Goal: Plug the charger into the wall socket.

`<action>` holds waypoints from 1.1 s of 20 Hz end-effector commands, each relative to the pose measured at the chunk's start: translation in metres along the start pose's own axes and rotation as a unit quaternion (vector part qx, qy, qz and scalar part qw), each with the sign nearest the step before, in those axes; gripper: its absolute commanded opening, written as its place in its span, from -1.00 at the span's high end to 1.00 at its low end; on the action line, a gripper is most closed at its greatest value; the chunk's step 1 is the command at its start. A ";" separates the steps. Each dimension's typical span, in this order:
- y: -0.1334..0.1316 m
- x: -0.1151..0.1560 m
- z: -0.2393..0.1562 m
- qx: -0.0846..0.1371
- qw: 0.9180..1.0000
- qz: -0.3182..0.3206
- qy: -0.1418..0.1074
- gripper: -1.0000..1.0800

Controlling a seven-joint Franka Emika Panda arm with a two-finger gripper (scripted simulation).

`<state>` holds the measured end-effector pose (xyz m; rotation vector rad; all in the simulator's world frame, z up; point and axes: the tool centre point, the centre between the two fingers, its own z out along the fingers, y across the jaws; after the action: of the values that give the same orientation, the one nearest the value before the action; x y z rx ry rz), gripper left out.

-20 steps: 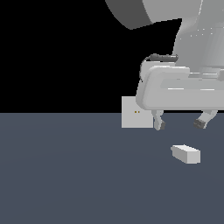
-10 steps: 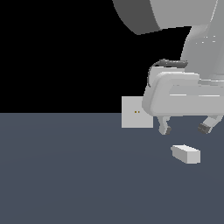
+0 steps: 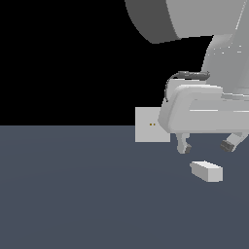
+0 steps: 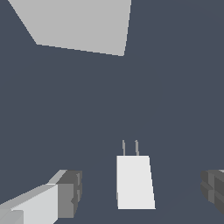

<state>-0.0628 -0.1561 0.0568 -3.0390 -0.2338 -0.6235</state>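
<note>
Here the gripper (image 3: 205, 146) hangs wide open and empty just above the charger (image 3: 206, 171), a plain grey block with two thin prongs, lying on the matte floor (image 3: 73, 194); flat square wall socket (image 3: 148, 125) stands behind.

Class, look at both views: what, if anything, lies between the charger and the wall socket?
Nothing: in the wrist view only bare floor separates the charger from the wall socket; its prongs face it.

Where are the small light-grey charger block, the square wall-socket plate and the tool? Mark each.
small light-grey charger block (image 3: 206, 171): exterior view, middle of its top face.
square light-grey wall-socket plate (image 3: 147, 131): exterior view, bare front face below the orange dots.
tool (image 3: 206, 146): exterior view, midway between its open fingertips.
</note>
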 end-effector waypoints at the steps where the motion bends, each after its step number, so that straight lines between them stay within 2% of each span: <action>1: 0.000 -0.003 0.006 0.000 1.000 0.000 0.000 -0.92; 14: -0.001 -0.018 0.041 0.000 1.000 -0.001 0.000 -0.92; 15: -0.001 -0.018 0.041 0.000 1.000 -0.001 0.000 1.00; 22: -0.001 -0.018 0.041 0.000 1.000 -0.001 0.000 1.00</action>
<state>-0.0638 -0.1538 0.0122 -3.0378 -0.2414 -0.6206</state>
